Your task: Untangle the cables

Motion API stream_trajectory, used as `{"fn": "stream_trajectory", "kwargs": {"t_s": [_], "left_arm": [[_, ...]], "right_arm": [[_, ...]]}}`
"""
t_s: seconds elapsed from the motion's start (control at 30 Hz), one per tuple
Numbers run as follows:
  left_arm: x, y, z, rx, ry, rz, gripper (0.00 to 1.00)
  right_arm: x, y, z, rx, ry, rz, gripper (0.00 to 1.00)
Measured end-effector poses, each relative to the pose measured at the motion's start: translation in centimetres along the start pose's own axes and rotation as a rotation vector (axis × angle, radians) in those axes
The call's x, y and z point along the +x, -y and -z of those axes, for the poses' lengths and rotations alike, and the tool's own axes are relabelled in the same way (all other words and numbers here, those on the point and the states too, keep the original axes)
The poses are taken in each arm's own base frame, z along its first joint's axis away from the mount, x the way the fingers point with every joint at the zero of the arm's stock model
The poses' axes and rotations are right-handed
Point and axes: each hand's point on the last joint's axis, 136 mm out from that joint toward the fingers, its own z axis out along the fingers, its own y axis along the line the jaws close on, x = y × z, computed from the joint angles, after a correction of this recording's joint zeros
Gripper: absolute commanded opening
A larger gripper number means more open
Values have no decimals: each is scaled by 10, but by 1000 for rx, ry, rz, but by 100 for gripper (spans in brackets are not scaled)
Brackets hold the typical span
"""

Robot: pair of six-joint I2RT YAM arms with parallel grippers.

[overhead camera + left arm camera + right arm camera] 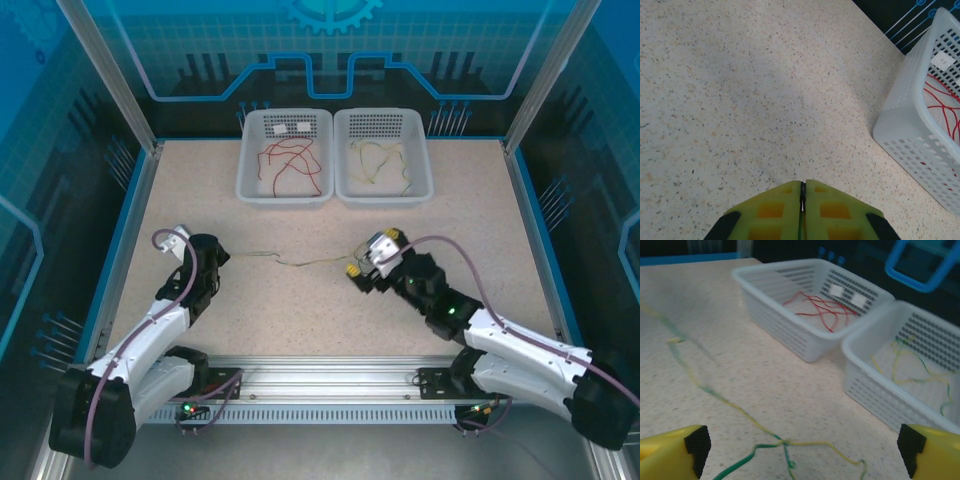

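Observation:
A thin yellow-green cable [290, 263] lies stretched across the table between my two grippers. My left gripper [224, 258] is shut on its left end. In the left wrist view a thin strand shows between the closed pads of the left gripper [803, 187]. My right gripper [368, 252] is wide open at the cable's right end. In the right wrist view a knotted stretch of the cable [785, 442] lies on the table between the spread fingers of the right gripper [805, 450], untouched. Red cables [290, 160] lie in the left basket, and yellow-green cables [380, 160] in the right basket.
Two white perforated baskets stand side by side at the back: the left basket [248, 185] and the right basket [345, 190]. The left basket [905, 130] is to the right of my left gripper. Blue walls and metal posts surround the speckled table [300, 310].

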Motion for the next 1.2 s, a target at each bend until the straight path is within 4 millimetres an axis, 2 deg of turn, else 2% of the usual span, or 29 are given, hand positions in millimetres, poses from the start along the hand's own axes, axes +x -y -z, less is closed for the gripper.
{"fn": "stream_trajectory", "kwargs": {"t_s": [0.07,0.2,0.23,0.3,0.33,0.43,0.53,0.63,0.73,0.9,1.07,1.2], "left_arm": [[1,1,0,6,-5,0,0],[3,3,-2,16,-15,-3,0],[4,4,-3,18,-16,-2,0],[4,5,-3,24,-20,-2,0],[5,6,-3,28,-22,-1,0],[5,9,-3,43,-25,-8,0],[6,15,-2,72,-34,-29,0],[10,23,-2,111,-56,-67,0],[18,43,-1,171,-99,-141,0],[35,106,11,384,-176,-230,0],[67,164,22,592,-277,-306,0],[91,183,29,679,-337,-337,0]], "right_arm": [[13,6,-7,-13,-41,-31,99],[39,-16,-20,-126,-126,-39,97],[45,-20,-23,-146,-144,-43,93],[57,-24,-32,-167,-187,-50,73],[63,-25,-36,-174,-213,-56,60],[72,-27,-48,-185,-252,-68,34],[66,-29,-53,-197,-237,-85,17],[49,-30,-56,-215,-196,-102,0],[30,-32,-60,-243,-149,-122,0],[14,-40,-67,-297,-122,-171,0],[7,-53,-72,-378,-120,-274,0],[-2,-60,-76,-427,-113,-350,0]]}}
